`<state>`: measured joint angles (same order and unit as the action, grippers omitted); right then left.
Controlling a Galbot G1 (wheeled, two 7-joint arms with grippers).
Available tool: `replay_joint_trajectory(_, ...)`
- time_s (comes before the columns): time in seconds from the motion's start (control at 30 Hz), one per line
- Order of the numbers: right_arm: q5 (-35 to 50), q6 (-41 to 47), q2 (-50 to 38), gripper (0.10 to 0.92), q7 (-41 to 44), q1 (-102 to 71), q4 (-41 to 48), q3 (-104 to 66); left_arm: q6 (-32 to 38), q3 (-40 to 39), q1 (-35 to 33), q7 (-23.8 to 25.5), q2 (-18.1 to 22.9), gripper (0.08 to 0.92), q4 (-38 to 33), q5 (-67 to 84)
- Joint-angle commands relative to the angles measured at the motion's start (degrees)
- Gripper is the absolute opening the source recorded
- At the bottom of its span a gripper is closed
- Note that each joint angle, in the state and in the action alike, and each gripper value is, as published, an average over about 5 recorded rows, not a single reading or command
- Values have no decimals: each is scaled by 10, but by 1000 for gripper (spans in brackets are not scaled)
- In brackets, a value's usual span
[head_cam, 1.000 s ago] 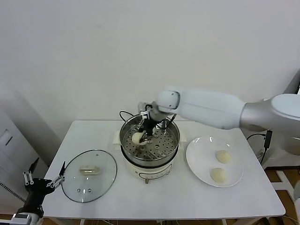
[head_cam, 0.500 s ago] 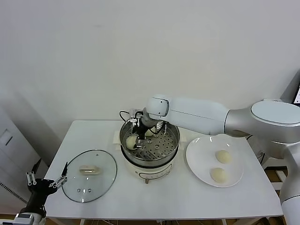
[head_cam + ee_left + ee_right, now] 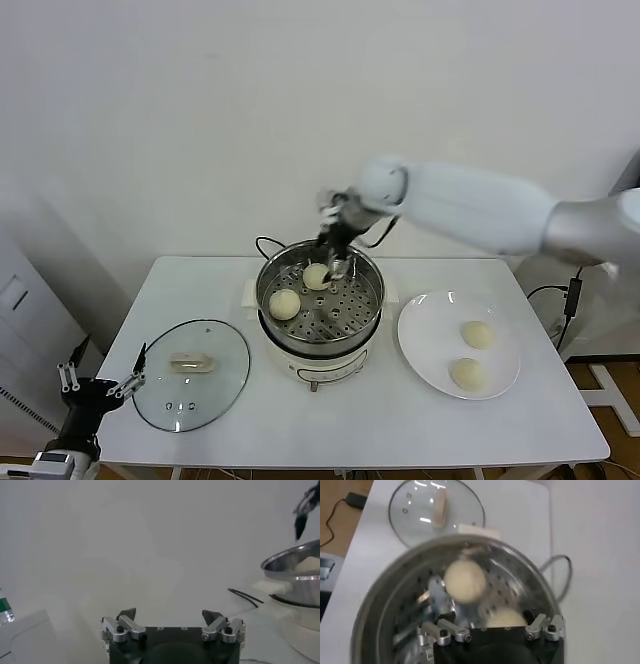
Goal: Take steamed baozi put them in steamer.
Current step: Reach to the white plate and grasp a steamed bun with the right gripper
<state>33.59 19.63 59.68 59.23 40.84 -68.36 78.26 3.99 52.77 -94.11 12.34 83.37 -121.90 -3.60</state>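
Observation:
The steamer (image 3: 368, 312) is a shiny perforated steel basket on a white pot base at the table's middle. Two baozi lie in it, one at the left (image 3: 285, 304) and one at the back (image 3: 317, 276). Two more baozi (image 3: 476, 334) (image 3: 466, 373) lie on the white plate (image 3: 425, 345) to the right. My right gripper (image 3: 338, 248) is open and empty, raised above the basket's back rim. In the right wrist view the gripper (image 3: 487, 615) hangs over the basket (image 3: 385, 610) and both baozi (image 3: 465, 581) (image 3: 504, 619). My left gripper (image 3: 100, 385) is open and parked off the table's front left corner.
A round glass lid (image 3: 190, 375) with a white handle lies on the table left of the steamer; it also shows in the right wrist view (image 3: 415, 505). A black cord (image 3: 265, 242) runs behind the pot. The left wrist view shows the left gripper (image 3: 169, 614) and the steamer (image 3: 287, 570).
My right gripper carried a baozi to the basket's left side, let go of it there, and has risen up and back. The left arm has not moved.

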Motion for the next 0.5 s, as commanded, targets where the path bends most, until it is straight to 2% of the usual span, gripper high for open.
replay_joint_trajectory(0.03,-120,-93,-153,823,150,61,15,18,-3,-4,2,0,0,823,-3,-4)
replay_joint_trajectory(0.27,-251,-133,-283,823,137,-79,-49,-22,-10,-14,3,-2,5,823,-11,-15)
replay_joint_trajectory(0.5,-313,-140,-304,823,114,-290,-77,-157,-12,-16,-5,-3,10,823,-16,-24)
